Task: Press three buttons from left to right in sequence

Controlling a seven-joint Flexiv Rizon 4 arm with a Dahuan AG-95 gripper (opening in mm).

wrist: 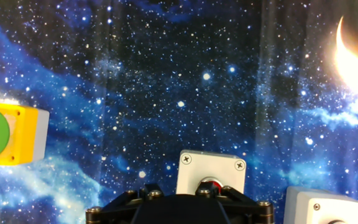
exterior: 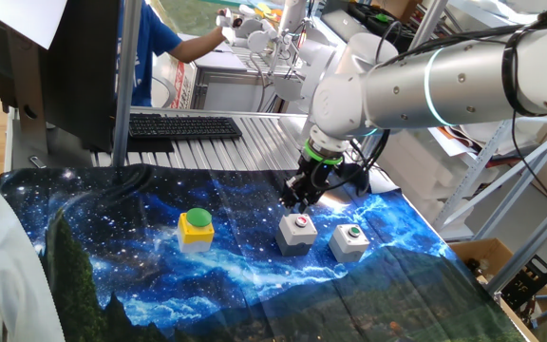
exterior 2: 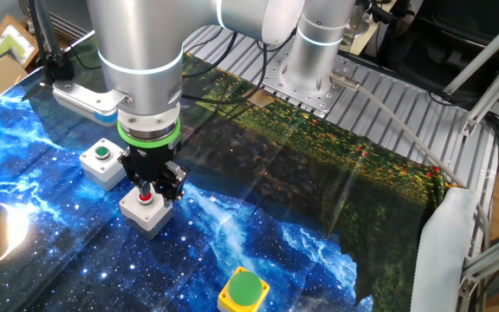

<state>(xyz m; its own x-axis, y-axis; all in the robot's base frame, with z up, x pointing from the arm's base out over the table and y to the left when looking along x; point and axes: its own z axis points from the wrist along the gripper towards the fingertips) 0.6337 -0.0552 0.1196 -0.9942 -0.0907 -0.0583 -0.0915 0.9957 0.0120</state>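
Buttons are lined up on a starry blue cloth (exterior: 112, 228) in one fixed view: a yellow box with a green dome cap (exterior: 196, 228) to the left, a grey box with a red button (exterior: 297, 233) in the middle, a grey box with a green button (exterior: 349, 242) to the right. The gripper (exterior: 302, 197) is held just above the middle box; its fingertips are too dark to be told apart.

From the other fixed view, the gripper (exterior 2: 148, 189) is seen directly over the red button box (exterior 2: 145, 211), with the green button box (exterior 2: 103, 162) behind it and the yellow box (exterior 2: 243, 291) nearer the camera. Contact cannot be confirmed.

In the hand view, the red button box (wrist: 211, 174) is framed just beyond the black gripper body (wrist: 179, 208), flanked by the yellow box (wrist: 11, 134) and the other grey box (wrist: 328, 207). No fingertip gap is shown, so the pincer's state cannot be told.
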